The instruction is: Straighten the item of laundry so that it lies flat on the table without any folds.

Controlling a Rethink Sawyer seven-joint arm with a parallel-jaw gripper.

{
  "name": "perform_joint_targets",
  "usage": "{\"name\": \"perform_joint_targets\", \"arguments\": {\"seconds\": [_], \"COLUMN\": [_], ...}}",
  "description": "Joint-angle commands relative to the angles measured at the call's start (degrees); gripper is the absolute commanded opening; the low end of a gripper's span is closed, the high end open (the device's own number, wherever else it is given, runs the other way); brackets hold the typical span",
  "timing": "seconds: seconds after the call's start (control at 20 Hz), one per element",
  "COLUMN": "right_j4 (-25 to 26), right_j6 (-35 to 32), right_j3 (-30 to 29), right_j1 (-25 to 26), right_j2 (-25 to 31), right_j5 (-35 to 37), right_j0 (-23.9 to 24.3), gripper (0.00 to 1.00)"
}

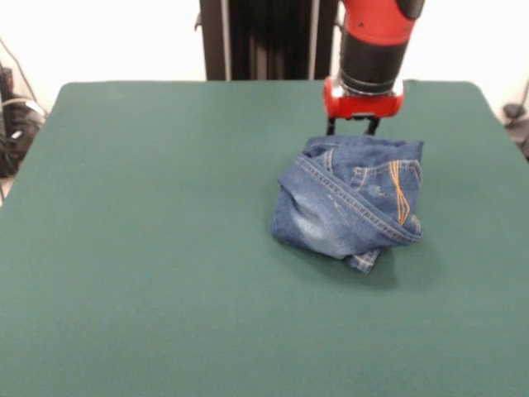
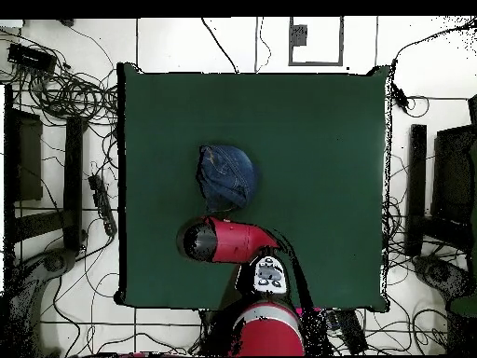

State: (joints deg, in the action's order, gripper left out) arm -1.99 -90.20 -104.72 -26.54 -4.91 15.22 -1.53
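Note:
The item of laundry is a pair of blue jeans bunched into a crumpled heap right of the middle of the green table. An orange-stitched pocket faces up on its right side, and the legs are folded under or inside the heap. My gripper hangs at the heap's far edge, its two black fingers standing apart, open, with the tips just touching or behind the denim rim. From overhead, the jeans lie left of centre on the table, and the red arm's wrist hides the gripper.
Green cloth stretches wide on all sides of the heap, widest to the left in the front view. Cables and dark equipment lie on the floor around the table. More cables show past the table's left edge.

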Motion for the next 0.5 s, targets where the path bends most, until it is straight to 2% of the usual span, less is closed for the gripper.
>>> {"name": "perform_joint_targets", "arguments": {"seconds": [0.05,0.3,0.5], "right_j4": [3.7,6.6,7.5], "right_j6": [-5.2,-5.4,-5.2], "right_j3": [-0.7,0.2,0.6], "right_j1": [1.6,2.1,2.0], "right_j2": [7.2,7.0,7.8], "right_j5": [-1.8,-3.6,-2.3], "right_j0": [-2.2,-3.1,-2.0], "gripper": [1.0,1.0,1.0]}}
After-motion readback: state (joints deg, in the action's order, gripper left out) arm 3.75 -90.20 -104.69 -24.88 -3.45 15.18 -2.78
